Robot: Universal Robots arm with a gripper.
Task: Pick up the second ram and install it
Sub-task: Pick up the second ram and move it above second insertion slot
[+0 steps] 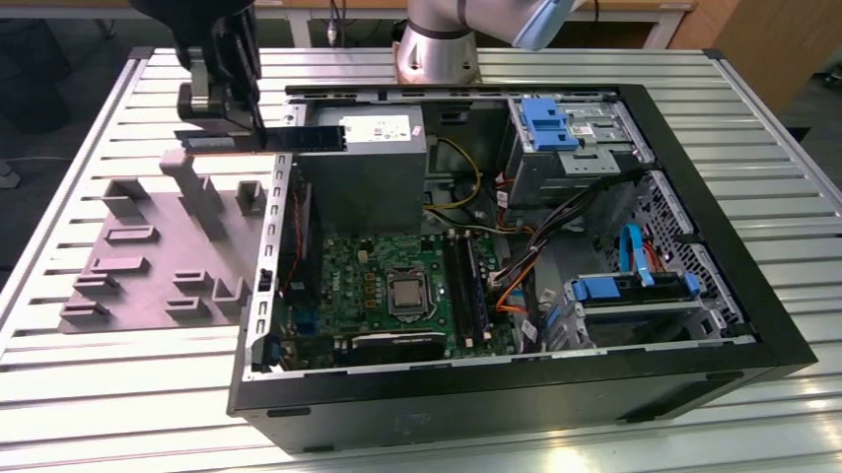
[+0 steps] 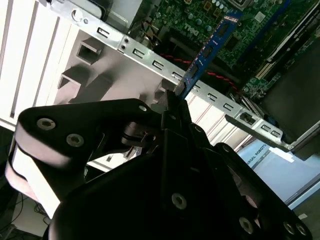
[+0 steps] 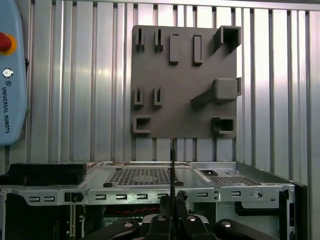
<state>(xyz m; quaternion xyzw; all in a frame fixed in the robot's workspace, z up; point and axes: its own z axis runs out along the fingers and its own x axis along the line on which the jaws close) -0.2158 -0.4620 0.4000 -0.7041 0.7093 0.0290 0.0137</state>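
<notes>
— Ribbed metal table (image 1: 79,394) on my screen, with a grey holder plate (image 1: 165,261) at the exterior view's left and an open computer case (image 1: 526,389) just beside it.
— And your gripper?
— My gripper (image 1: 244,126) is closed tight on the second ram (image 1: 310,140). The stick is level in the air, over the case wall that faces the holder plate.
— Do the wrist cameras agree?
— Yes. In the second wrist view the blue-green stick juts out from the fingertips (image 2: 181,112) toward the motherboard (image 2: 200,17). In the first wrist view I see it edge-on.
</notes>
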